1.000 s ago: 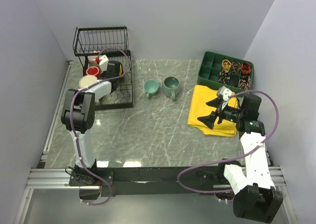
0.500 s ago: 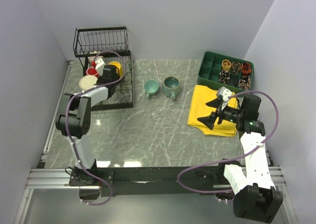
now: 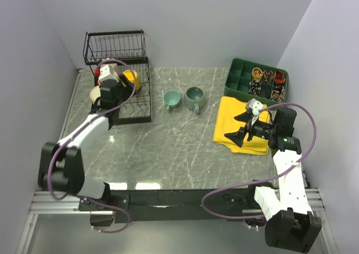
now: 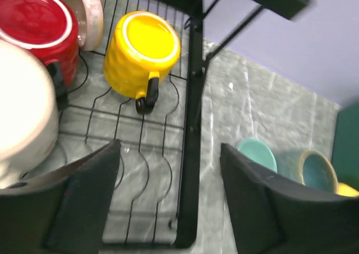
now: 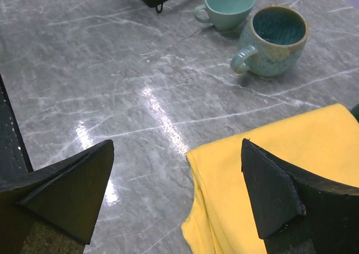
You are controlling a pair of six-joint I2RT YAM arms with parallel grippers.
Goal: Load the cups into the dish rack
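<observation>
My left end effector (image 4: 168, 172) hung open over the dish rack (image 4: 193, 125), gripping nothing, yellow mug (image 4: 143, 52) sat upside down on its wires beside the red mug (image 4: 33, 24), my right end effector (image 5: 176, 153) stood open above the yellow cloth (image 5: 280, 170), pale teal mug (image 5: 227, 4) and darker teal mug (image 5: 277, 38) stood upright on the desk (image 5: 112, 69).

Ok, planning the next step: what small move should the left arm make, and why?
Probably lift the left gripper clear of the rack toward the light teal mug: its jaws are open, the yellow mug sits upside down inside, untouched, while that mug and the darker teal mug stand on the table.
</observation>
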